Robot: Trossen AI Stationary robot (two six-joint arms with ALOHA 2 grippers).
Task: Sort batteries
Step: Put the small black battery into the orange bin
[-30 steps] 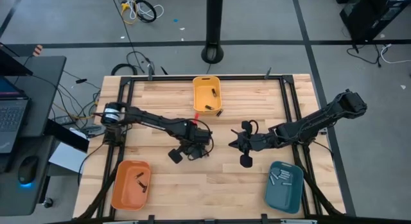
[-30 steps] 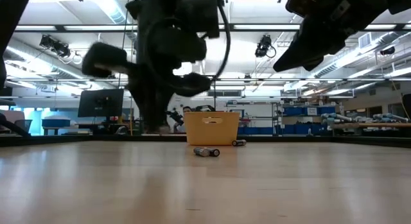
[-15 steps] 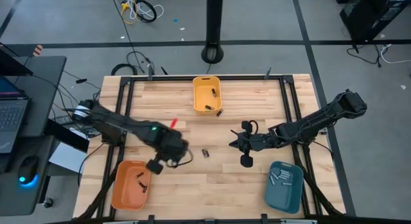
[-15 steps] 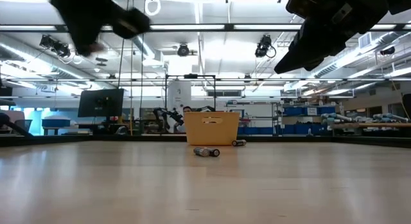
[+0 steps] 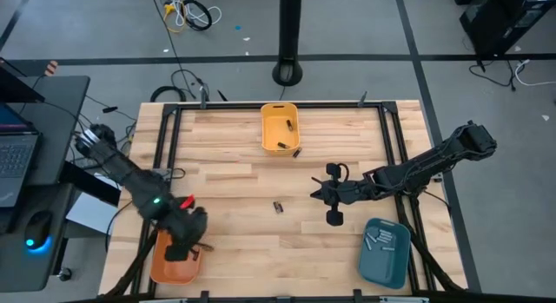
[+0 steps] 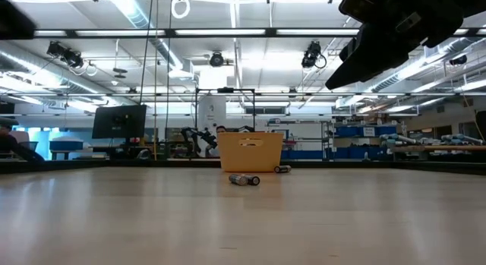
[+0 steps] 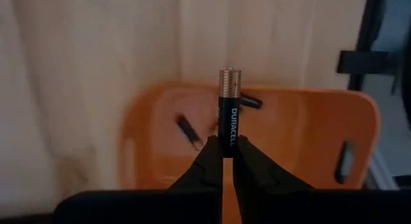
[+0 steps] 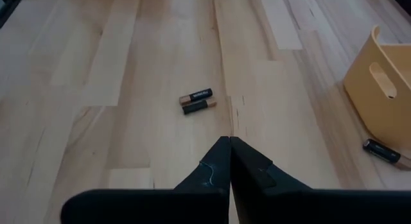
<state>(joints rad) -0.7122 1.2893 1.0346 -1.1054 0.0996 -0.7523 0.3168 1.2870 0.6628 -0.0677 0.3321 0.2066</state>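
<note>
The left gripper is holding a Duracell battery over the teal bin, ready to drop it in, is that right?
Not quite. The left gripper is shut on the Duracell battery, but the bin beneath it is the orange bin, not the teal one. The left wrist view shows this, and the high view shows the teal bin on the table's other side, near the right arm.

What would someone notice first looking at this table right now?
The eye goes first to the left gripper, over the orange bin at the table's front left, its fingers pinching a black-and-copper battery upright. Next come two batteries lying side by side on the bare wood mid-table, with the right gripper shut nearby. The yellow bin stands at the far edge and a teal bin at the front right.
</note>
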